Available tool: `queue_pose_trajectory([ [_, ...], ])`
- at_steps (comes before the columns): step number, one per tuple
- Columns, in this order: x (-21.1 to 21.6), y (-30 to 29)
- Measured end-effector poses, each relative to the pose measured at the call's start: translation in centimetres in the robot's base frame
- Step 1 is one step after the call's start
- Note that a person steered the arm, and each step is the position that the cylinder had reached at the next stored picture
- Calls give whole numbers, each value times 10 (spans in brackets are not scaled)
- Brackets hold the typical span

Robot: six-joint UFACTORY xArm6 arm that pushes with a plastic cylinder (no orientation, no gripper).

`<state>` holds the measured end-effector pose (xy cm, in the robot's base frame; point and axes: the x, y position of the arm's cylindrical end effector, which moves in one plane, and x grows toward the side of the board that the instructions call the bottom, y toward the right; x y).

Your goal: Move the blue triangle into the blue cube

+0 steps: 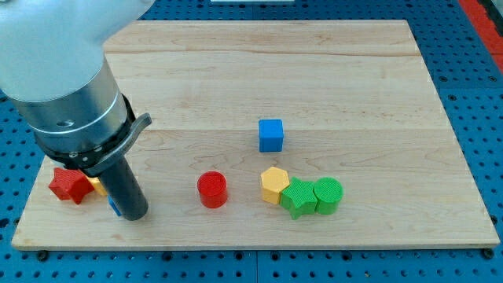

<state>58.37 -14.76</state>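
**Tip on the wrong side of a half-hidden triangle**

Blue triangle mostly hidden: only a blue sliver at 9 o'clock of my tip, touching or nearly so, near the 7 o'clock corner of the tabletop. No jaws here, just a bare rod, nothing grasped.

Blue cube well apart, toward 2 o'clock from the triangle. Likely trouble: my tip stands on the cube side, so a push from here probably sends the triangle away, toward the 9 o'clock edge or into the red star and the yellow block just beside it. Little room at 6 o'clock for circling round; edge near.

Red cylinder close under the straight line to the cube, easily clipped. Yellow hexagon, green star and green cylinder clustered at 6 o'clock of the cube. Wide open wood toward 12 o'clock.
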Motion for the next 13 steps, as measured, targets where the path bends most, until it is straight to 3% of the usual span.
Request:
queue_pose_trajectory([
  [1,32,-17],
  [4,-49,-23],
  [6,-77,-34],
  [9,-107,148],
  [10,-83,135],
  [11,-83,182],
  [12,-124,175],
  [13,-157,130],
])
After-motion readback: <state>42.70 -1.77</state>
